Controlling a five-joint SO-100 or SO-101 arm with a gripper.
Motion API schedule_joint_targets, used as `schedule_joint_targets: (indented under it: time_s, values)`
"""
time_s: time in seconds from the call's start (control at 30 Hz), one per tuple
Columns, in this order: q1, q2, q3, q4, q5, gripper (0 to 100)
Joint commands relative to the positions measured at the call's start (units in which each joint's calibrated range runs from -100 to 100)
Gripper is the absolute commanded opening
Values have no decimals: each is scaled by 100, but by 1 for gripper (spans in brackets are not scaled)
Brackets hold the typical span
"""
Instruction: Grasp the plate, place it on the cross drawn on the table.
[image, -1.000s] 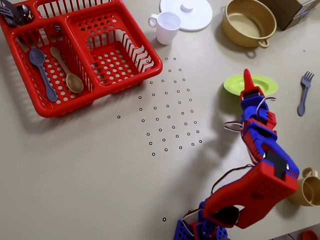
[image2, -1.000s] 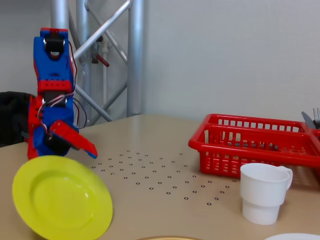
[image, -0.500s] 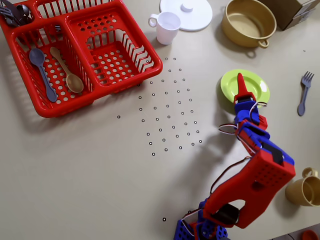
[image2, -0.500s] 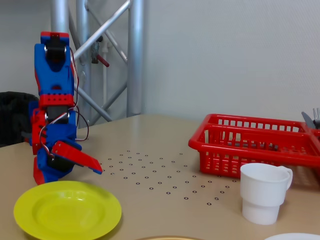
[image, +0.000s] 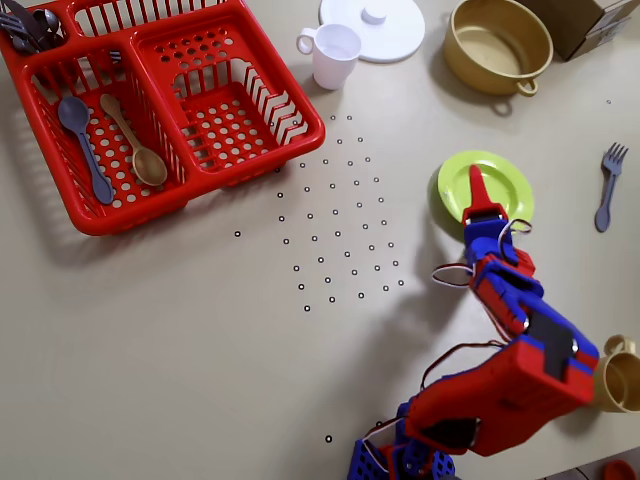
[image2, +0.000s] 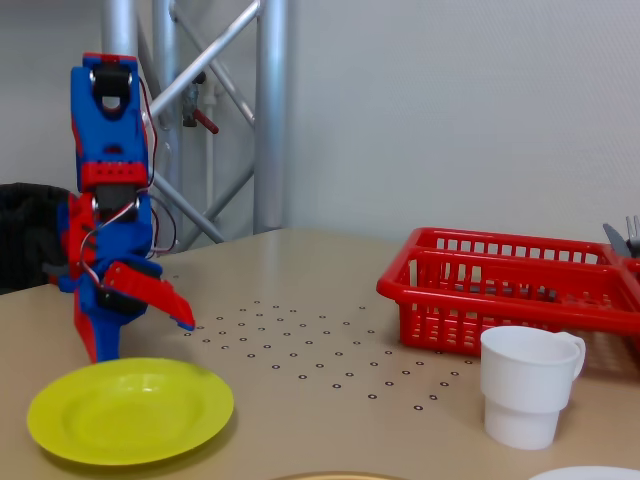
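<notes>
The gripper hung with its fingers spread apart over the far rim of the green plate, holding nothing. In the overhead view the red finger lay across the plate. Bare table stretched left of it, across a patch of dot marks. The overhead view showed the fork, pot and spoons; the fixed view showed the white cup and red basket.

Your arm was stretched forward and bent down at the wrist, with the gripper tipped low. Its red finger stuck out front, the blue one hung below, jaws clearly spread apart.
</notes>
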Motion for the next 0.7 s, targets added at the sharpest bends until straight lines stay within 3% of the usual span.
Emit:
schedule_joint_targets:
  time_s: [0.0,0.23,0.67]
  values:
    - [-208,-709,-223,260,-181,40]
    - [-273,-1030,-314,630,-181,35]
    - [-345,-2924,1409,751,-44,35]
